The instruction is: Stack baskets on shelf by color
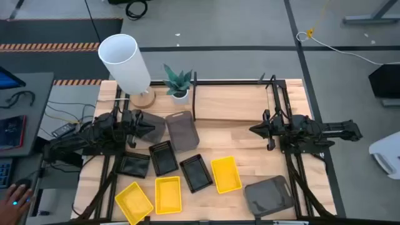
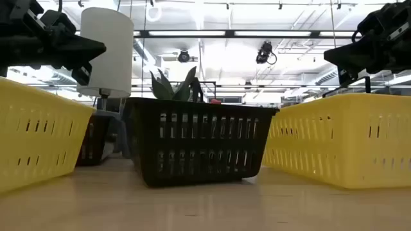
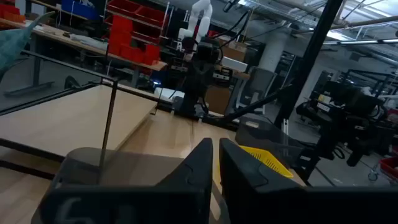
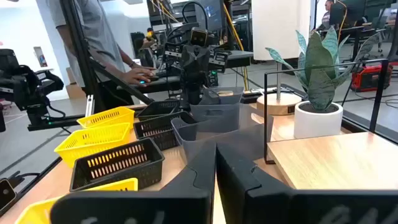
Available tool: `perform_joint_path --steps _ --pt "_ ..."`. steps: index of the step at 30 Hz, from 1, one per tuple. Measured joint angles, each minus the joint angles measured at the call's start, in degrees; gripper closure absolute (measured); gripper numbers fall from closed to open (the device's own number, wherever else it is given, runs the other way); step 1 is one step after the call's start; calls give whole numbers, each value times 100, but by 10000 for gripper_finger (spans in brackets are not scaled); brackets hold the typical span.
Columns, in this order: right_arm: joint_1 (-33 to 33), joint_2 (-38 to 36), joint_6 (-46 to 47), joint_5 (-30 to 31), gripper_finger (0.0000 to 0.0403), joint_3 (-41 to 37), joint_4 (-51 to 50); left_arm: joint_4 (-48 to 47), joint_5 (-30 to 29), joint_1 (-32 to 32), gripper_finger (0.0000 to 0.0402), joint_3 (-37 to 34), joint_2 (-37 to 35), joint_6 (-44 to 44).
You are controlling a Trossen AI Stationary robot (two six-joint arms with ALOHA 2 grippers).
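Three yellow baskets (image 1: 225,174) (image 1: 167,194) (image 1: 133,201), three black baskets (image 1: 164,156) (image 1: 195,172) (image 1: 133,165) and three smoky grey baskets (image 1: 181,130) (image 1: 269,195) rest on the tabletop, none stacked. The shelf (image 1: 234,103) stands at the far middle, its plank bare. My left gripper (image 1: 150,125) is shut and empty, raised beside the grey basket by the lamp. My right gripper (image 1: 255,129) is shut and empty, raised in front of the shelf's right part. Both show high above the baskets in the low view (image 2: 87,50) (image 2: 337,59).
A white cylinder lamp (image 1: 125,59) and a potted plant (image 1: 179,82) stand at the far left of the table. A person (image 4: 99,37) stands beyond the table's left edge, a hand (image 4: 140,74) at a desk there. A grey basket and bare tabletop (image 1: 234,140) lie between the grippers.
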Motion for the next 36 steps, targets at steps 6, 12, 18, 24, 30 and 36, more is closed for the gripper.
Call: perform_joint_path --steps 6,12,18,24,30,36 --pt "0 0 -2 0 384 0 0 -2 0 0 364 0 0 0" --pt "-2 1 0 0 384 0 2 -2 2 0 373 0 -2 0" --pt "0 0 0 0 384 0 1 -1 1 1 369 0 -2 0" --pt "0 0 0 0 384 0 2 0 1 1 363 0 -1 0" --pt "-1 1 -1 0 384 0 1 0 0 2 362 0 0 0" --pt "0 2 -1 0 384 0 1 0 0 0 369 0 -2 0"
